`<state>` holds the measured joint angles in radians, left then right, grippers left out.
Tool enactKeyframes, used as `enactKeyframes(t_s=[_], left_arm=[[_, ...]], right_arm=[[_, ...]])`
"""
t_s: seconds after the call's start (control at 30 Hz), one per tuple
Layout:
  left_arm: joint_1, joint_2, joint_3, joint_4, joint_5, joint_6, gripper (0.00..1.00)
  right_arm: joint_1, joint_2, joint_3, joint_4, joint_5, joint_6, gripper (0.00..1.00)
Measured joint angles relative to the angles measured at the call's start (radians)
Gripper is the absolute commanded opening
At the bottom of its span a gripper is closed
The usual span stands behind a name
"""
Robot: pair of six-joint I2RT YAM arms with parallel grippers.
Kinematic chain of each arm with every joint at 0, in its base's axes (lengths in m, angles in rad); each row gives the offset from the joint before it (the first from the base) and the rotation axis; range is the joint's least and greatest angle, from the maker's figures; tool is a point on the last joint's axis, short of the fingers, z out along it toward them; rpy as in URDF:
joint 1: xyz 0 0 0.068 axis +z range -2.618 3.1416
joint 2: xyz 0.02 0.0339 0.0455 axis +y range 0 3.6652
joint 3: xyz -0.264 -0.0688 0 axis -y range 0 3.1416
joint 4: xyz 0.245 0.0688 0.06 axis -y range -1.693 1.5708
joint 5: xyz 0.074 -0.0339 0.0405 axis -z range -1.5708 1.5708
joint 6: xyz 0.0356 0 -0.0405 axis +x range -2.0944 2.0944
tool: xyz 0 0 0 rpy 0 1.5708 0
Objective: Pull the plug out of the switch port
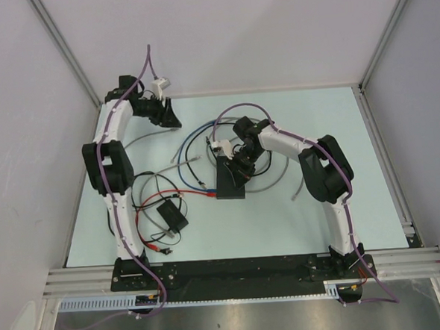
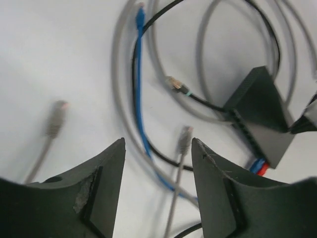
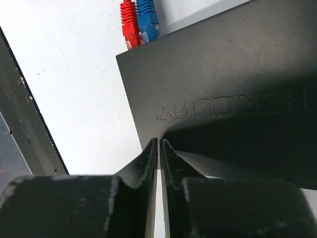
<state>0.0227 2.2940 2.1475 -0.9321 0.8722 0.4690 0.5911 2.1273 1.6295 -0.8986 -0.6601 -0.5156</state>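
— Grey box (image 1: 231, 185) near the middle of the table (image 1: 337, 128): where is its socket row (image 2: 247, 139)?
— On one narrow edge, a red plug (image 3: 130, 22) and a blue plug (image 3: 147, 20) seated side by side. My right pincer (image 3: 158, 144) is pinched nearly flat, tips right by the box's edge. My left pincer (image 2: 157, 144) gapes above a loose grey plug (image 2: 184, 139), holding nothing
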Motion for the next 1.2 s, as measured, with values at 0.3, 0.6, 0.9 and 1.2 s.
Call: enactKeyframes(t_s=[0.3,0.6,0.9,1.2], left_arm=[[-0.134,-0.210,-0.351,0.136,0.117,-0.095,0.56],[-0.208,-0.285,-0.721,0.202,0.127,-0.094,0.56],[-0.225,-0.269,-0.752,0.213,0.136,-0.071,0.52],[-0.238,-0.170,-0.747,0.136,0.142,-0.014,0.50]], right_arm=[[-0.003,-0.002,0.035,-0.020,0.028,0.002,0.32],[-0.135,-0.056,0.045,-0.013,0.103,0.012,0.35],[-0.082,-0.047,0.056,-0.008,0.056,0.068,0.00],[-0.041,0.040,0.084,-0.010,0.011,0.070,0.00]])
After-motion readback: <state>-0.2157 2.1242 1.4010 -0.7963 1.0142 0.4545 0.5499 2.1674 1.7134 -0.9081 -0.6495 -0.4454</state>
